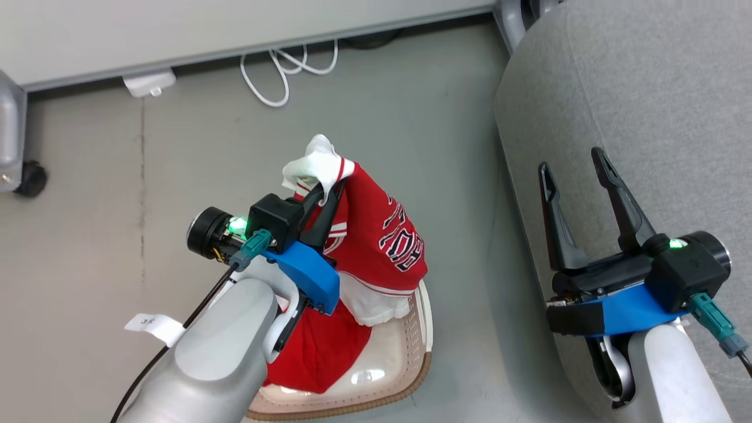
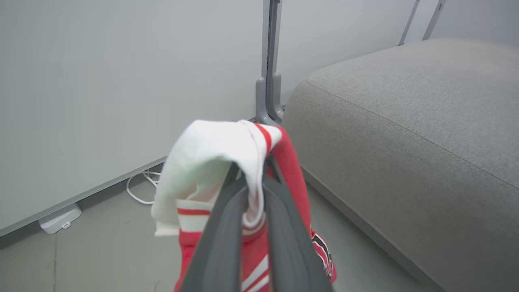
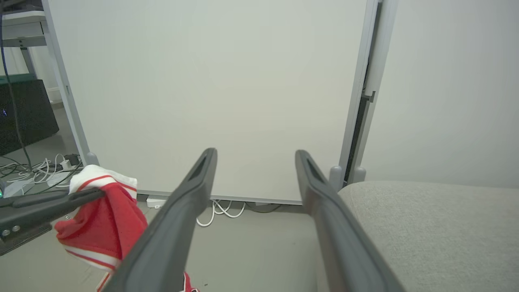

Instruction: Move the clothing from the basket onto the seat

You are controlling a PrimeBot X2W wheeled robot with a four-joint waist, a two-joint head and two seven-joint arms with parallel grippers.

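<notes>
My left gripper [image 1: 329, 185] is shut on a red garment with black block letters [image 1: 382, 235], lifted above the cream basket [image 1: 411, 346]; its white trim drapes over the fingertips [image 2: 251, 170]. A second red garment [image 1: 320, 352] lies inside the basket, partly hidden by my left forearm. The grey seat [image 1: 646, 106] rises to the right of the basket. Above the seat's left edge hovers my right gripper [image 1: 573, 161], open with nothing between its fingers [image 3: 194, 190]. The held garment [image 3: 103, 219] hangs at the lower left of the right wrist view.
A white cable [image 1: 282, 67] loops on the floor by the white wall panel [image 1: 235, 23]. A white plug box [image 1: 147, 82] sits at the panel's foot. A caster wheel [image 1: 29, 179] stands at the far left. Grey floor separates the basket from the seat.
</notes>
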